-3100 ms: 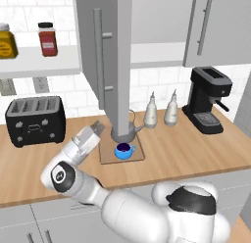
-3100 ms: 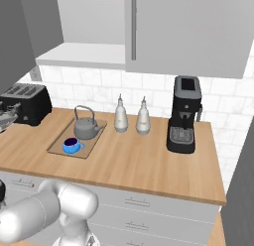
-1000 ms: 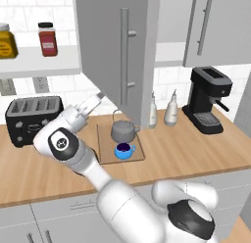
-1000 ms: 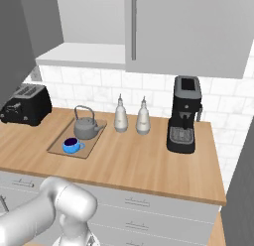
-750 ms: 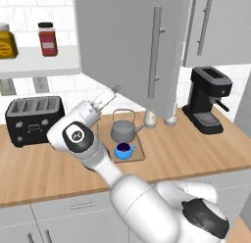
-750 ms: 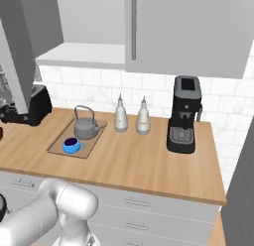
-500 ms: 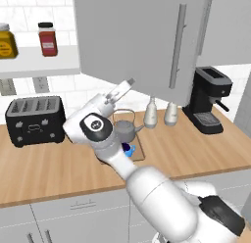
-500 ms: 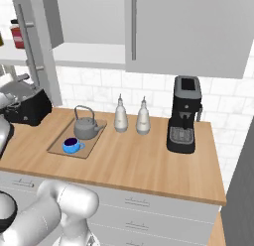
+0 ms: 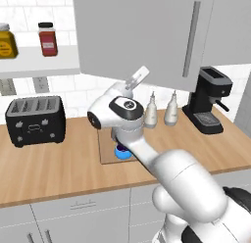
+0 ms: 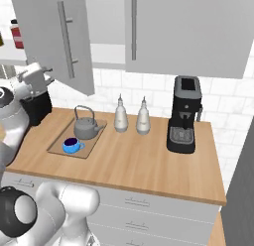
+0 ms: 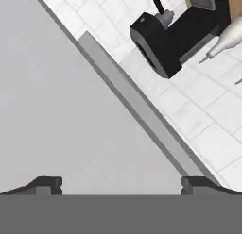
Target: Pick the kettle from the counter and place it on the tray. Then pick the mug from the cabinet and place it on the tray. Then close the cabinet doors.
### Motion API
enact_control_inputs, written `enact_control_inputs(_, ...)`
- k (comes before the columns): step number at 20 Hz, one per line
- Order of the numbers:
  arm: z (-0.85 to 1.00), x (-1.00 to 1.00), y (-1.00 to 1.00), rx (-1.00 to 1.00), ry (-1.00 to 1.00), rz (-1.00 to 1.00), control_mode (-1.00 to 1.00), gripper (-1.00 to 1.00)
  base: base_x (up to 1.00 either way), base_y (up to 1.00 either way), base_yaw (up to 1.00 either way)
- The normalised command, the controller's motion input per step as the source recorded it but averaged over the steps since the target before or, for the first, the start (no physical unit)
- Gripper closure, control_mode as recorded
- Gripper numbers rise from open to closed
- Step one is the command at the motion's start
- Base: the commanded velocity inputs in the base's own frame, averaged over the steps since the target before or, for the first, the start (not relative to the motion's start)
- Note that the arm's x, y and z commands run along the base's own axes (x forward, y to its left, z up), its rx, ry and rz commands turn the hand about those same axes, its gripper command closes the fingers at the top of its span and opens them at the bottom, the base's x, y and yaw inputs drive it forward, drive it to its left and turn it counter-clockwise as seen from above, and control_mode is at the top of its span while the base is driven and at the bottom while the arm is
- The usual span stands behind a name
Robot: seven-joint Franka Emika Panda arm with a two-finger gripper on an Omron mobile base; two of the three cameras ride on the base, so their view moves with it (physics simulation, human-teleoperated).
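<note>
Item: left cabinet door [image 10: 64,39], grey panel with a vertical bar handle [image 10: 66,33], standing partly ajar. I see its flat face directly ahead of my gripper [image 11: 121,183], very close. I read the fingers [image 11: 47,183] as spread wide with nothing between them.

Item: right cabinet door [image 10: 188,29], beyond the left one, lying flush.

Item: tray [image 10: 57,146], on the counter [image 10: 149,165] below and to the right of my hand [image 10: 34,76]. The kettle [image 10: 85,126] stands upright on its far part; the mug [image 10: 72,145] sits on its near part, just beside the kettle.

Other stock, farther right along the wall: two pale bottles [image 10: 120,117], then a black coffee machine [image 10: 183,116]. A black toaster [image 9: 34,120] stands off to the hand's left.
</note>
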Motion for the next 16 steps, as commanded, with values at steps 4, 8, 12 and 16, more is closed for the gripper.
enact_control_inputs(4, 0.17, 0.47, -0.84, 0.07, 0.14, 0.23, -1.0, -1.0, 0.0, 0.0, 0.0)
enact_control_inputs(8, 0.15, 0.52, -0.82, 0.07, 0.15, 0.25, -1.0, -1.0, 0.0, 0.0, 0.0)
enact_control_inputs(12, 0.14, 0.59, -0.72, 0.07, 0.16, 0.26, -1.0, -1.0, 0.0, 0.0, 0.0)
enact_control_inputs(16, 0.08, 0.7, -0.58, 0.08, 0.15, 0.29, -1.0, -1.0, 0.0, 0.0, 0.0)
